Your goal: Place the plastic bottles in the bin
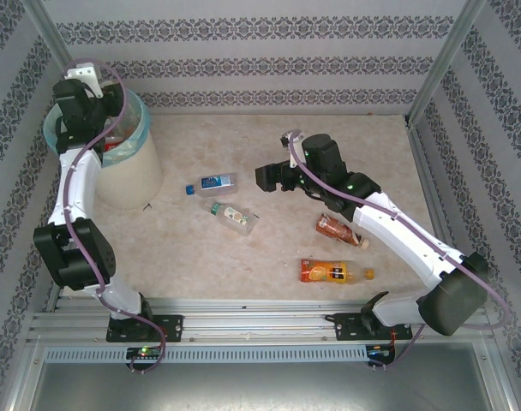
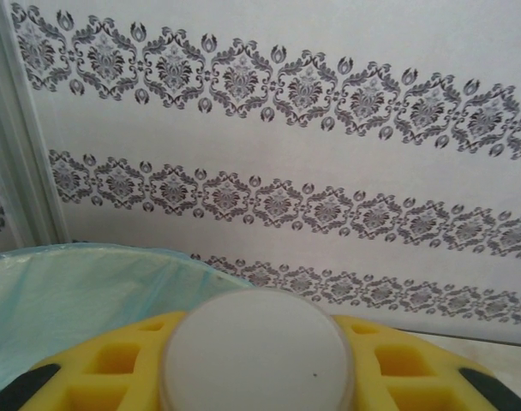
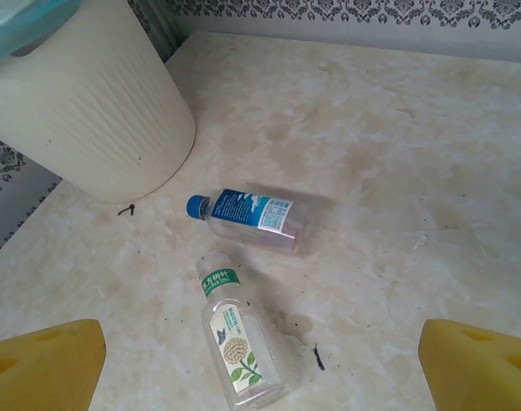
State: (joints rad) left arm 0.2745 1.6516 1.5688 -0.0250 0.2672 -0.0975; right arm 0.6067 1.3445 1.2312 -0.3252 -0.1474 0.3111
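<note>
**Left end effector holds bottle over bin**

The left end effector is clamped on a white-ended bottle above the bin. The right end effector, fingers wide apart, hangs above a blue-labelled bottle and a green-labelled bottle lying on the counter. A brown bottle and an orange bottle lie farther right.

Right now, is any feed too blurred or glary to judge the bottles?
Right wrist view: blue-labelled bottle and green-labelled bottle sharp, soft shadows, no harsh glare; yellow fingertips slightly soft. Left wrist view: white end of the held bottle close and blurred, wallpaper sharp. Top external view: even light, bin clearly readable.
</note>
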